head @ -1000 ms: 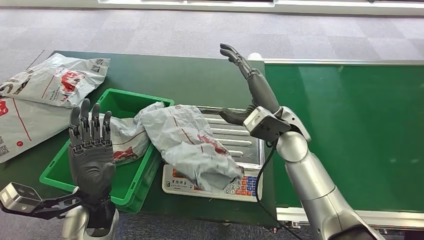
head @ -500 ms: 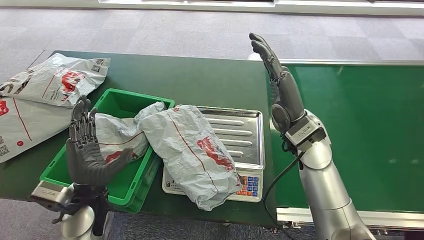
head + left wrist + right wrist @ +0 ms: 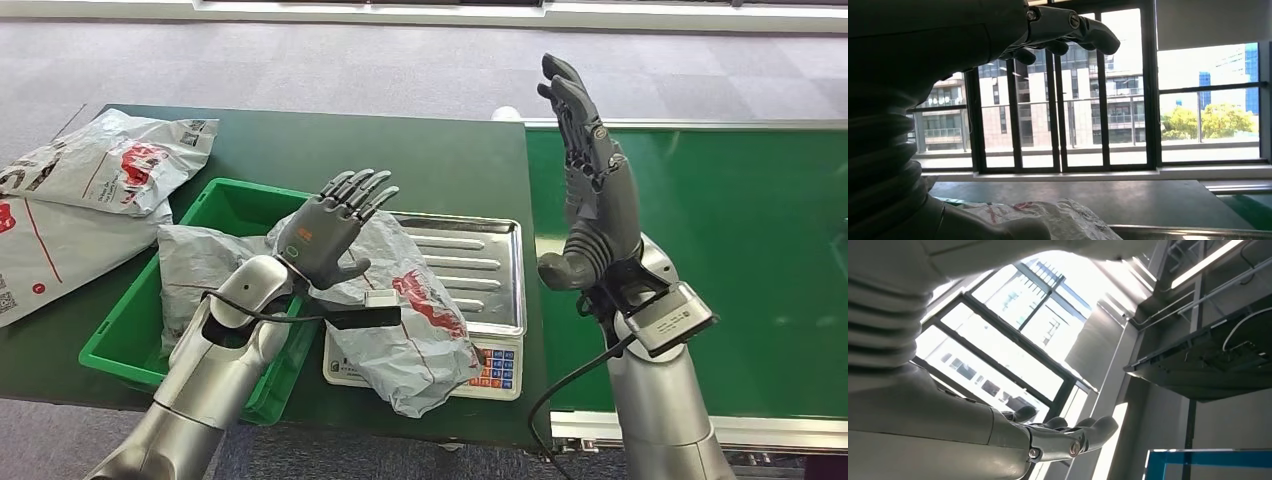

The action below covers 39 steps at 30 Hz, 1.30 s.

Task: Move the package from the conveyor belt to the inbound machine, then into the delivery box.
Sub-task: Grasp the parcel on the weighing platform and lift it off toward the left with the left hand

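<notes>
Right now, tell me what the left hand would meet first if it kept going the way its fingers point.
Probably nothing close. The left hand hovers open over the package, its fingers aimed past the scale tray toward the far table edge; depth is uncertain.

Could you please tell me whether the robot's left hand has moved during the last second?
Yes. The left hand has swung from the near edge of the green bin across it, and is now open above the grey package lying on the scale.

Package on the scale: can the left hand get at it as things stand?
Probably yes. The left hand hovers open right above the package on the scale, with nothing between them; the right hand is raised well aside.
</notes>
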Each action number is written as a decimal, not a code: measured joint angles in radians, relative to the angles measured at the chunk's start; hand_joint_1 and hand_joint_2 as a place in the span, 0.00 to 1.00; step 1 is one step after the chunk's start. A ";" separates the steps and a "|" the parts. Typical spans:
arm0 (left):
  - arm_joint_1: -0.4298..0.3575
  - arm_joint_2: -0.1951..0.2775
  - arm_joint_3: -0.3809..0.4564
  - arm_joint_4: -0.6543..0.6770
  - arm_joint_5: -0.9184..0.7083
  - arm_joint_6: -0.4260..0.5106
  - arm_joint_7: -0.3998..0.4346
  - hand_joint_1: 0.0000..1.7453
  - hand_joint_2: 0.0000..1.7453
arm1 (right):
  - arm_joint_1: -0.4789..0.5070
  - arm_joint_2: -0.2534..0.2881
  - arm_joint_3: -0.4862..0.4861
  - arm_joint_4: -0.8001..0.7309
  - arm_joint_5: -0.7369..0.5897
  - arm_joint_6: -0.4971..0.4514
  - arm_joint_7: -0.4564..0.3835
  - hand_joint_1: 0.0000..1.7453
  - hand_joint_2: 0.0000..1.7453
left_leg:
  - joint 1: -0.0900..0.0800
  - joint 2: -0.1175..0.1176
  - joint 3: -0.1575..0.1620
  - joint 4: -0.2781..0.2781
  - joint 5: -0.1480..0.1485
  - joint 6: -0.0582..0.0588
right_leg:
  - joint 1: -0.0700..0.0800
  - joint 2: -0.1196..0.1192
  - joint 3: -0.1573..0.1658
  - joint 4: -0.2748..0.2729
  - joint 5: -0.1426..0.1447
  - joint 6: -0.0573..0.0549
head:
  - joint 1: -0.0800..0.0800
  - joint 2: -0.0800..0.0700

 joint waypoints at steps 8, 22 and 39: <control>-0.124 0.029 -0.096 0.223 -0.004 -0.021 -0.007 0.00 1.00 | 0.000 0.003 0.000 -0.014 -0.006 -0.004 0.000 0.00 1.00 | 0.000 0.001 -0.001 0.000 0.000 0.000 | 0.000 0.001 -0.001 0.000 0.000 0.000 | 0.000 0.000; -0.279 0.033 -0.378 0.465 0.177 -0.380 -0.269 1.00 1.00 | 0.005 0.013 -0.002 -0.013 0.018 -0.022 0.002 0.00 1.00 | 0.000 -0.003 0.000 0.000 0.000 0.000 | 0.000 -0.002 0.002 0.000 -0.001 0.001 | 0.000 0.000; -0.365 0.055 -0.626 0.460 0.335 -0.398 -0.225 1.00 1.00 | 0.010 0.025 -0.010 -0.016 0.036 -0.013 0.007 0.00 1.00 | 0.000 -0.003 0.001 0.000 0.000 0.000 | 0.001 -0.002 0.002 0.000 -0.001 0.001 | 0.000 0.000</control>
